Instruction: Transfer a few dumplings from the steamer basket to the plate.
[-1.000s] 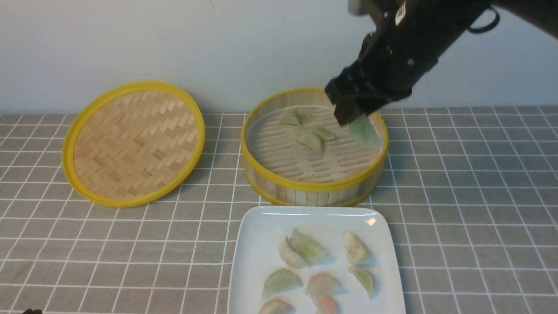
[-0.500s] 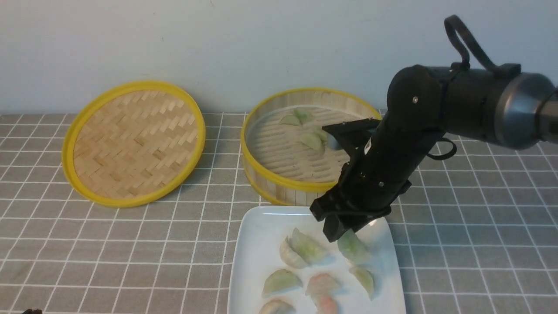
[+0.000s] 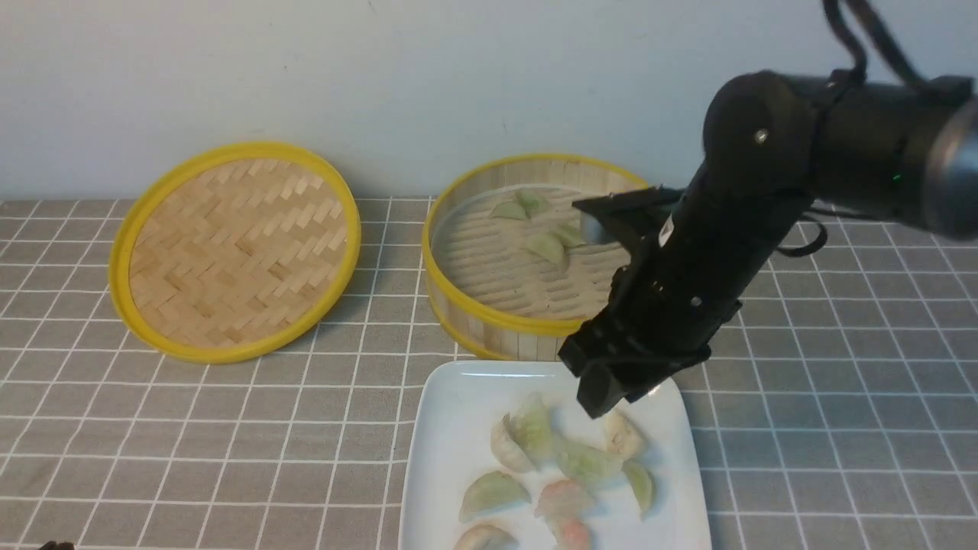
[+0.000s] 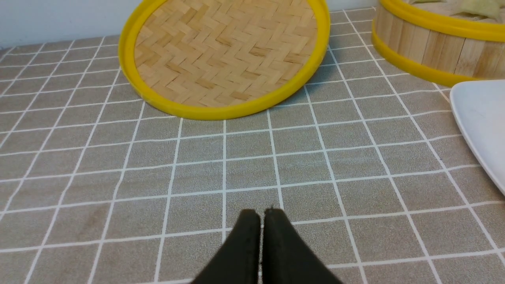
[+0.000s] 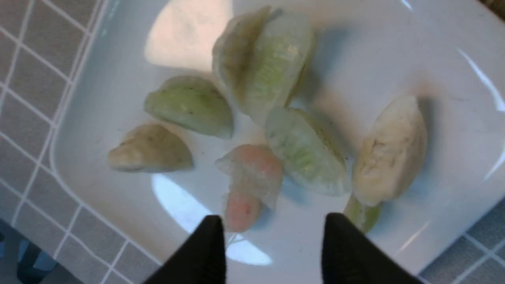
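Note:
The steamer basket [image 3: 535,325] stands at the back with four pale green dumplings [image 3: 546,246] on its slatted floor. In front of it the white plate [image 3: 458,428] carries several dumplings, green, whitish and pink. One green dumpling [image 3: 584,461] lies loose in the middle of them, also seen in the right wrist view [image 5: 303,152]. My right gripper [image 3: 603,401] hangs just above the plate's [image 5: 394,47] back right part, open [image 5: 272,225], with nothing between its fingers. My left gripper [image 4: 262,215] is shut and empty, low over the tablecloth left of the plate [image 4: 481,118].
The flat woven lid [image 3: 233,248] with a yellow rim leans against the wall at the back left. A grey checked cloth [image 3: 840,344] covers the table. My right arm reaches across the basket's right side.
My right gripper carried a green dumpling from above the basket down to the plate, opened and let it go. The dumpling now lies among the others, which shifted a little.

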`<state>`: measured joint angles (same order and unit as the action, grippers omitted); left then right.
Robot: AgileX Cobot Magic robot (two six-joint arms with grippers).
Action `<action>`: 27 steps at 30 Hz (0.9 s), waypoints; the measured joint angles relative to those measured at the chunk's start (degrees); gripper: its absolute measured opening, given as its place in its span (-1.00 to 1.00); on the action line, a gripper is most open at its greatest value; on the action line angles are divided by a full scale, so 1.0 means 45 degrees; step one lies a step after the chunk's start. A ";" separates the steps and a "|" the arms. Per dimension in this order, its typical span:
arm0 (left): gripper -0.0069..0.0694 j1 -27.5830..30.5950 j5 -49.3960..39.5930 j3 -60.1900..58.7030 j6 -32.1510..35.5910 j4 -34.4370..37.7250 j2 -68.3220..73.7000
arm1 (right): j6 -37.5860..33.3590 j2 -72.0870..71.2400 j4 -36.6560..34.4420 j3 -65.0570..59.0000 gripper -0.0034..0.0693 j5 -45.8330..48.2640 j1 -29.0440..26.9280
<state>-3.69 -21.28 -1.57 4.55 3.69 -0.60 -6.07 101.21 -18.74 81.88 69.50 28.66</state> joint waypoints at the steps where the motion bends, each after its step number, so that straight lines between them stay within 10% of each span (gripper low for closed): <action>1: -0.83 0.0000 0.0000 0.0000 0.0000 0.0000 0.0000 | -0.0013 -0.0799 0.0081 0.0000 -0.54 0.0074 0.0000; 6: -0.83 0.0000 0.0000 0.0000 0.0000 0.0000 0.0000 | 0.0032 -0.4385 0.0430 0.0000 -0.92 0.0016 0.0000; 27: -0.83 0.0000 -0.0011 0.0000 0.0000 0.0000 0.0000 | 0.1946 -1.8209 0.2948 -0.9356 -0.94 -0.9150 0.0000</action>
<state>-3.69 -21.33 -1.57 4.55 3.69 -0.60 2.68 19.27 -5.47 39.77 28.33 28.66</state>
